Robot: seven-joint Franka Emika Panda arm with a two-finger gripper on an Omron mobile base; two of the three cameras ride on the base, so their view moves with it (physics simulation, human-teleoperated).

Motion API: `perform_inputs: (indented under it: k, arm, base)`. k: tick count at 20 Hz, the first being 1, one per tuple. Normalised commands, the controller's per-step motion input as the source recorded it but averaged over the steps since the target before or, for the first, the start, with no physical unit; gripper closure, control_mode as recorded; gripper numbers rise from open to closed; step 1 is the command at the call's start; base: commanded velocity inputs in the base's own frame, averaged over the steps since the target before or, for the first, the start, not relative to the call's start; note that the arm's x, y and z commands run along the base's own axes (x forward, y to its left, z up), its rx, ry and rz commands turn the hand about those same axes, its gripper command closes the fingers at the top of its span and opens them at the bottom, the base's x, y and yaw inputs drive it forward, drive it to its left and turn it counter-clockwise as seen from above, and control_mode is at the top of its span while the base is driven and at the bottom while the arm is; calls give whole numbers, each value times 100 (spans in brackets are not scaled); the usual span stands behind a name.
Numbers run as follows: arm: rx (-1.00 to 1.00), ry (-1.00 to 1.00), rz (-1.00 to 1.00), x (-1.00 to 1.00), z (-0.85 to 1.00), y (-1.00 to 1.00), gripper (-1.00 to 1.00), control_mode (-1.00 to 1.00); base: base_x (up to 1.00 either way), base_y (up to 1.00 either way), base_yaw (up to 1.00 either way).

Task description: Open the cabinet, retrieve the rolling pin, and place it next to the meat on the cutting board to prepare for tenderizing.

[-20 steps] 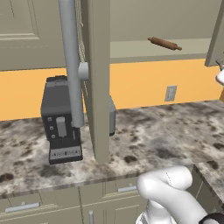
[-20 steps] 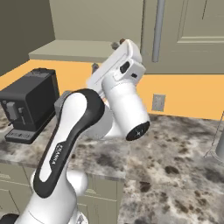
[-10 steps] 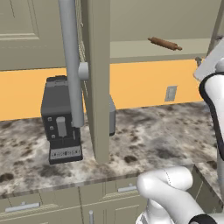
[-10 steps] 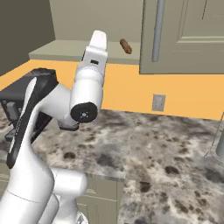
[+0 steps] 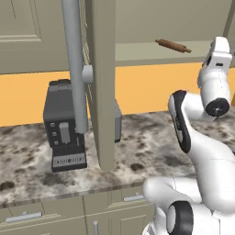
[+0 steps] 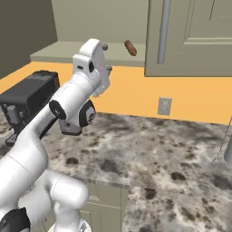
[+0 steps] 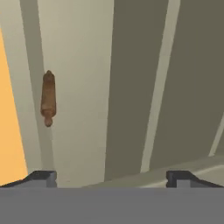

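The cabinet (image 5: 102, 92) stands open, its left door edge-on to me with a long grey bar handle (image 5: 73, 64). The rolling pin (image 5: 173, 45), slim and brown, lies on the bottom shelf inside; it also shows end-on (image 6: 130, 48) and in the hand view as the rolling pin (image 7: 48, 98), lying at upper left. My gripper (image 6: 108, 71) hangs in front of the shelf, short of the pin and apart from it. Its fingertips (image 7: 41, 177) stand wide open with nothing between them. The meat and the cutting board are out of view.
A black coffee machine (image 5: 64, 124) stands on the speckled stone counter (image 5: 151, 151) beside the open door. The right cabinet door (image 6: 195, 36) is closed, with a wall outlet (image 6: 164, 106) below it. Drawers run under the counter's front edge.
The arm has swung round, so the hand now faces the open shelf and the rolling pin. The jaws have stayed open. The rolling pin has not moved.
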Motion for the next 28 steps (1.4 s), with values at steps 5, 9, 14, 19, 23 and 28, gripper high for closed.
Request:
perform_inputs:
  k: [5,9,14,19,23,28]
  arm:
    - [-12,8,-56,21,7,0,-100,-100]
    - [-6,1,-45,-21,59,0,-100,-100]
    - [-2,3,-35,-15,43,12,-100,-100]
    - [-1,2,-4,0,1,3,-100,-100]
    - [0,0,0,4,0,0,-100,-100]
    - [2,-2,8,0,0,0,-100,-100]
  base:
    - [0,0,0]
    - [0,0,0]
    - [0,0,0]
    - [0,0,0]
    - [0,0,0]
    - [0,0,0]
